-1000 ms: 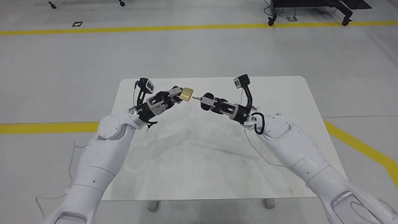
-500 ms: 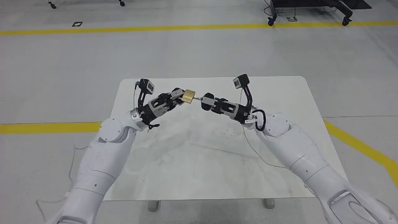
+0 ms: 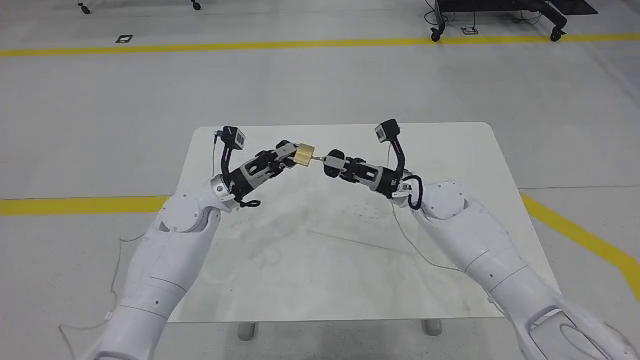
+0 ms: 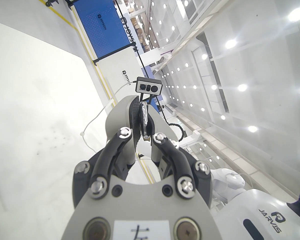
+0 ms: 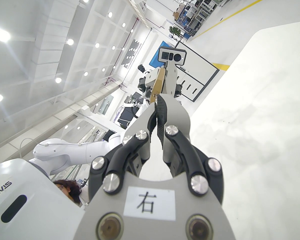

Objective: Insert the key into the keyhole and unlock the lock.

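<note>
Holding the brass padlock [image 3: 302, 152] out above the white table [image 3: 330, 270], the left gripper [image 3: 285, 157] is clamped shut on it, and the lock's body sticks out past the fingertips over the table's far half. Facing it from the other side, the right gripper [image 3: 331, 164] is pinched tight on the key [image 3: 320, 160], whose short silvery blade points at the end of the padlock and reaches it. From above the two look to be touching, but whether the blade's tip has gone into the lock body is too small to tell. Both grippers hang in the air over the table, tips almost meeting, with padlock and key between them. In the left wrist view the left gripper [image 4: 141, 106] shows its ribbed pads [image 4: 134, 117] pressed onto a thin silver-grey piece seen edge-on, probably the padlock's shackle, though the angle is poor. In the right wrist view the right gripper [image 5: 156, 99] has its pads [image 5: 162, 116] closed with hardly any gap. There the brass padlock [image 5: 158, 83] stands just beyond the tips, edge-on, its lower end at the fingertips.
</note>
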Controlling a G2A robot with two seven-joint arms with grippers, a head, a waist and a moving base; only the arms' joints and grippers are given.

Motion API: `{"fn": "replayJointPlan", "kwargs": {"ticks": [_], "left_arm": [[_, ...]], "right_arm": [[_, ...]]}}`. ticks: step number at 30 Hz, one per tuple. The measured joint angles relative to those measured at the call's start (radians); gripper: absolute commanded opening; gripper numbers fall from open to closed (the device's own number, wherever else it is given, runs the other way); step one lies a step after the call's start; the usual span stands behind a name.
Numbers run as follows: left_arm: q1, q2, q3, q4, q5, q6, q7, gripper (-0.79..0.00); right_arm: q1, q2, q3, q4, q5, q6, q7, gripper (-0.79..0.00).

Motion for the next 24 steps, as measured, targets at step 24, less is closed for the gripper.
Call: {"fn": "replayJointPlan", "kwargs": {"ticks": [24], "left_arm": [[0.017,-0.001,0.005,-0.024,0.097,-0.017,0.088,-0.785]], "right_arm": [[-0.02,-0.018,0.027,-0.014,-0.074,0.016,-0.011,-0.785]]}}
